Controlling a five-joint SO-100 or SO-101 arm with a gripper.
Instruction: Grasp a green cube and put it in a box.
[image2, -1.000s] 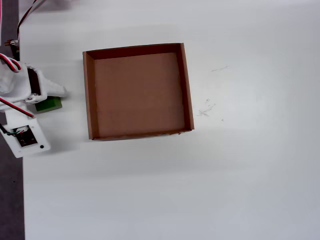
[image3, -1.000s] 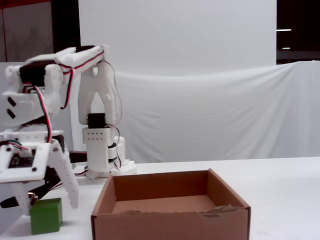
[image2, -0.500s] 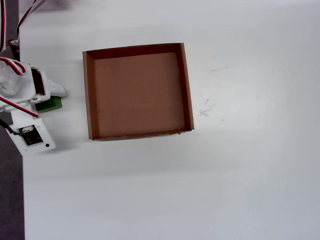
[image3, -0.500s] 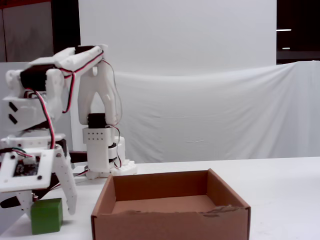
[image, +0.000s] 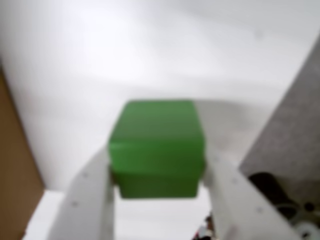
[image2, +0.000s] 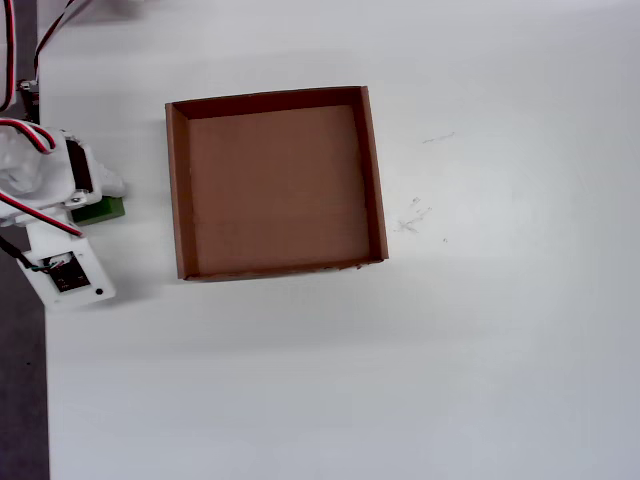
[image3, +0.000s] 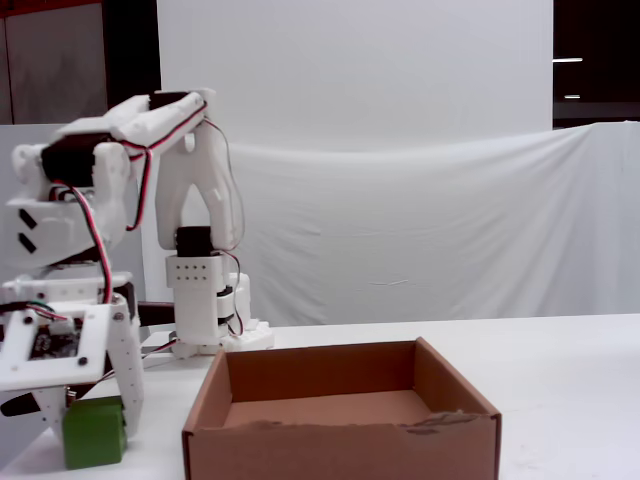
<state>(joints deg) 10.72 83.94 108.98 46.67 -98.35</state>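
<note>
Wrist and fixed views both show the tool (image: 157, 172) clamped on the green cube (image: 157, 147), mostly hidden overhead.

Open counter (image2: 500, 350) right of and below the box (image2: 177, 190) in the overhead view, low box walls the sole obstacle, narrow bare strip between end effector (image2: 95, 200) and box

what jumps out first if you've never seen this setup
The bright green cube fills the wrist view, sitting between the two white fingers of the pincer at the table's left edge in the fixed view. Next is the big brown cardboard box, empty, just right of the cube in the overhead view.
</note>
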